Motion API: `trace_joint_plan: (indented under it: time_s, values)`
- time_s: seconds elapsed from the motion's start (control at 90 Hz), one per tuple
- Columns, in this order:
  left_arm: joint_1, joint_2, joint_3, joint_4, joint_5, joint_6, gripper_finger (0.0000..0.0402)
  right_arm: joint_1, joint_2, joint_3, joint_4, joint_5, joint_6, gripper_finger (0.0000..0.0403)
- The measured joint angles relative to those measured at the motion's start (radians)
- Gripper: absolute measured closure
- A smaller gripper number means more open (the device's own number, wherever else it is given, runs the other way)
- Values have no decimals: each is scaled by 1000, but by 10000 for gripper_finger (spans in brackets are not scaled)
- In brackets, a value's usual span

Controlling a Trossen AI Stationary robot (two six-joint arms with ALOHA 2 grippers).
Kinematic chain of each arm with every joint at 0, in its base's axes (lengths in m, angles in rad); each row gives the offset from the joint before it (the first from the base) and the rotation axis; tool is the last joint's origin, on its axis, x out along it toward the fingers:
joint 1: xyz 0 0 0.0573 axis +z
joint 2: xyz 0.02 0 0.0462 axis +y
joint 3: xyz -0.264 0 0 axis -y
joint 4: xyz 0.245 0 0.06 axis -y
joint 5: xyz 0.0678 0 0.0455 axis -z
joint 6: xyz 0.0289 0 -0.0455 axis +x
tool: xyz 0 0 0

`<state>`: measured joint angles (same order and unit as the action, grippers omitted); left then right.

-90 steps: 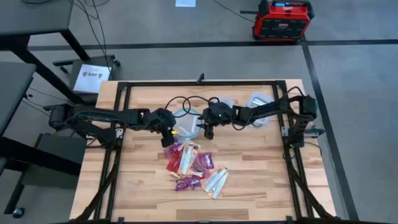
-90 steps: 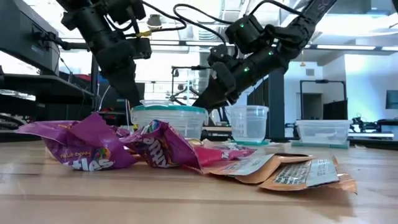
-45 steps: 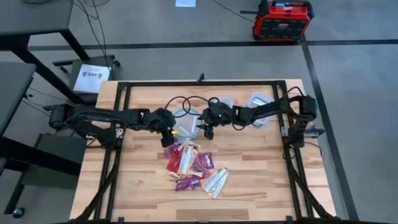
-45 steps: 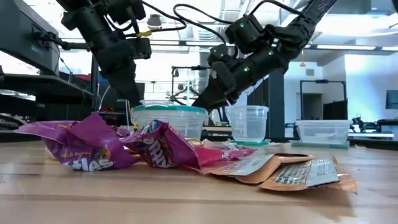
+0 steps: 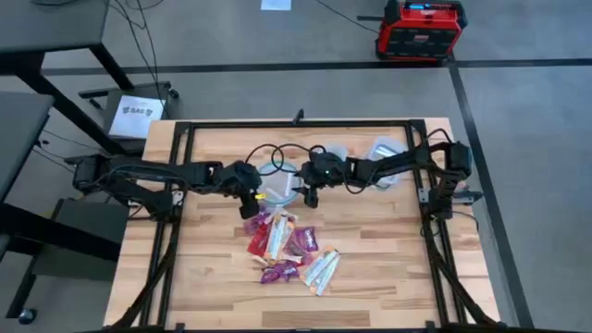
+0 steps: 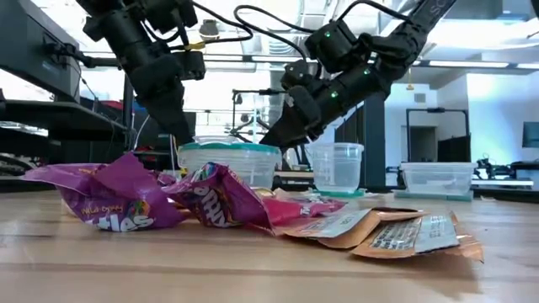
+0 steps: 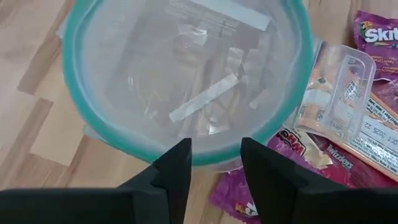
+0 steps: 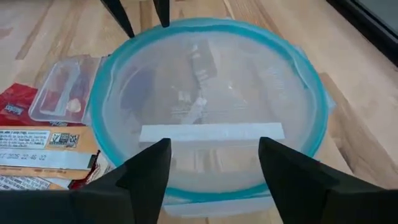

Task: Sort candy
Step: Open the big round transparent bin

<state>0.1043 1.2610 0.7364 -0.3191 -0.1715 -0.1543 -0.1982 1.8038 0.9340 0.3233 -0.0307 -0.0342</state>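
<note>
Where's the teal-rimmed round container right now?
In the high view the teal-rimmed round container sits mid-table between the left pincer and right pincer, just behind the candy pile; both wrist views look down on it.

"Skit" shows on a purple candy packet (image 7: pixel 379 34) beside the teal-rimmed container (image 7: pixel 81 118). The purple packet (image 6: pixel 114 206) nearest the low camera reads "tles".

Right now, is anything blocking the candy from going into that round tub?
Yes: a clear lid covers the teal-rimmed round tub. Both hands, left hand and right hand, hover open at its rim. The candy lies beside it.
</note>
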Motion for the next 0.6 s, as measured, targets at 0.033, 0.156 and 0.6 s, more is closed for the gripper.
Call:
trace_joint_plan:
  time_s: [0.033,0.156,0.6]
  values:
    - [0,0,0,0,0,0,274,0,0,0,0,0,-1,174]
    - [0,0,0,1,0,1,274,0,0,0,-1,1,-1,174]
    - [0,0,5,46,-37,54,274,-4,-84,32,-54,7,-27,175]
